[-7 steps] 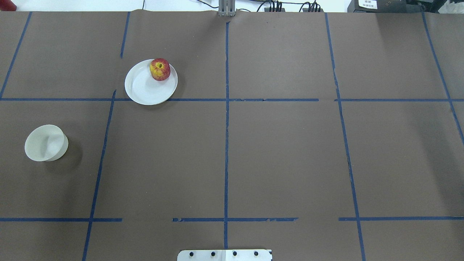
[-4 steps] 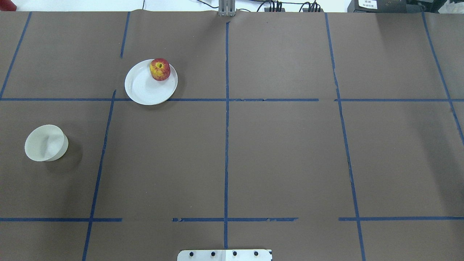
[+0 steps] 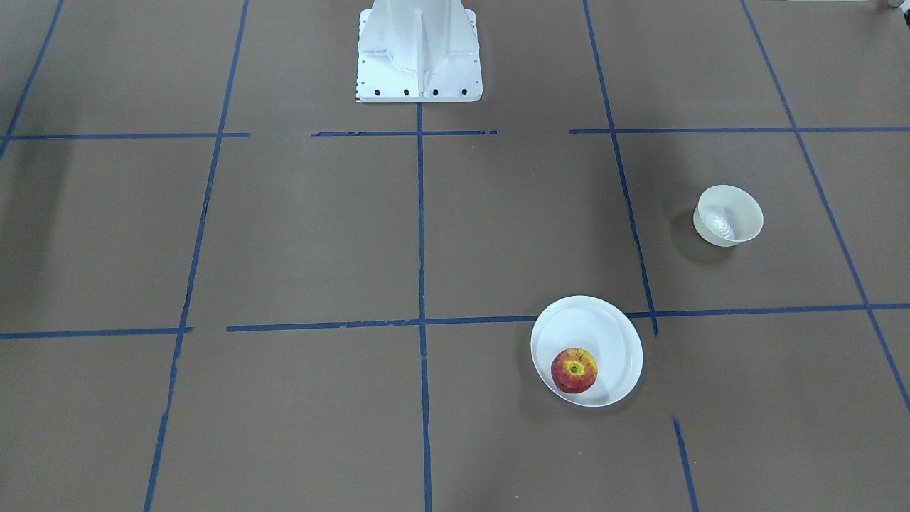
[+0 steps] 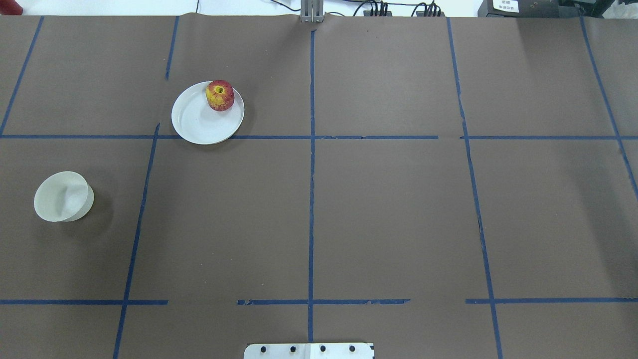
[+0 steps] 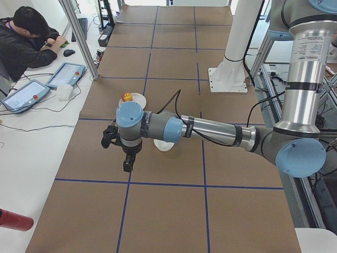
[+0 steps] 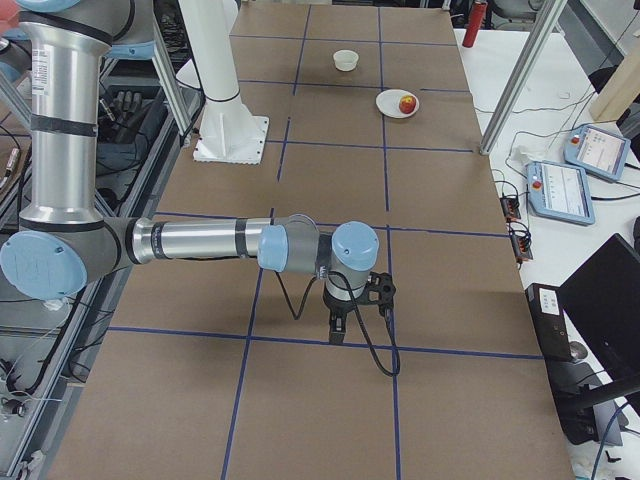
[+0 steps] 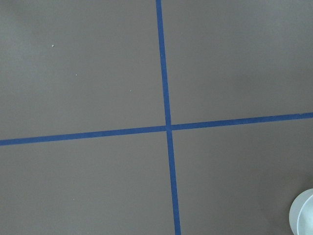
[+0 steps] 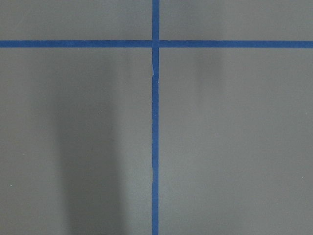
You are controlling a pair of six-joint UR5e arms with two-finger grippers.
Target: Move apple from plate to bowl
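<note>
The red apple with a yellow stem patch lies on the far right part of the white plate, left of the table's middle. The off-white bowl stands apart, nearer and further left. In the front-facing view the apple, plate and bowl show too. My left gripper shows only in the exterior left view, hanging above the table beside the bowl; I cannot tell if it is open. My right gripper shows only in the exterior right view, far from the plate; I cannot tell its state.
Brown paper with blue tape lines covers the table. The robot's white base stands at the near middle edge. An operator sits at a side desk with tablets. The bowl's rim shows at the left wrist view's corner.
</note>
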